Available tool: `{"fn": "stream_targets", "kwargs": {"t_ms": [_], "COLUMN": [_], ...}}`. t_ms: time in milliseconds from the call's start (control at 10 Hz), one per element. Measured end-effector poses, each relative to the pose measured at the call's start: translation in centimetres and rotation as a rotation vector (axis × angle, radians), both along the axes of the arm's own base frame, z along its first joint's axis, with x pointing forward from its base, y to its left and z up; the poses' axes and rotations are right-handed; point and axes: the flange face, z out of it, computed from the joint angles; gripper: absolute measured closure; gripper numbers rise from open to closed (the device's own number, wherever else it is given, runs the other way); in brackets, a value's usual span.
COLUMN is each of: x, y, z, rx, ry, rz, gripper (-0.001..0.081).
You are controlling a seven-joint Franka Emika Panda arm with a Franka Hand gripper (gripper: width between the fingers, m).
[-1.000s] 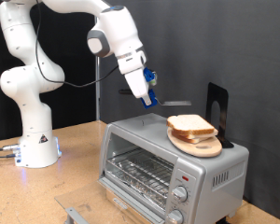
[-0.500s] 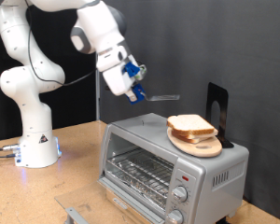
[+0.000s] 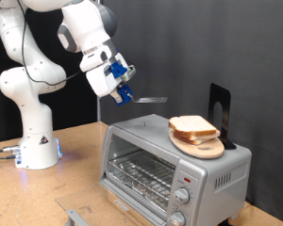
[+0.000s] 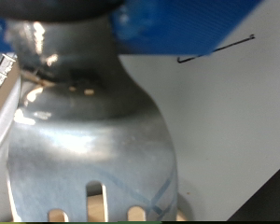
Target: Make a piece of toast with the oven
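Two slices of toast [image 3: 191, 124] lie on a round wooden board [image 3: 206, 149] on top of the silver oven [image 3: 141, 130], whose glass door is folded down open in front of the wire rack. My gripper [image 3: 124, 92] hangs above and to the exterior view's left of the oven, shut on the handle of a metal slotted spatula [image 3: 154, 98]. The blade points toward the toast but stays well short of it. In the wrist view the spatula [image 4: 84, 131] fills the picture below the blue fingers [image 4: 187, 23].
A black upright stand [image 3: 220, 111] sits behind the board on the oven top. Round knobs [image 3: 183, 198] line the oven's front at the exterior view's right. The robot base [image 3: 35, 146] stands on the wooden table at the exterior view's left.
The arm has swung toward the exterior view's left, carrying the spatula away from the toast. Toast, board and oven have not moved.
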Motion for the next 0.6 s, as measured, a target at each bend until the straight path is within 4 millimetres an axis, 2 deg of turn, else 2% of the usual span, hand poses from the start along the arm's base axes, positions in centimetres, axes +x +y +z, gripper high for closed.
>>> {"fn": "stream_targets", "kwargs": {"t_ms": [600], "x": [1.2], "y": [-6.1], "z": [-1.9], "rx": [0.004], "ry": [0.024], "rz": [-0.069], "gripper": [0.0415]}}
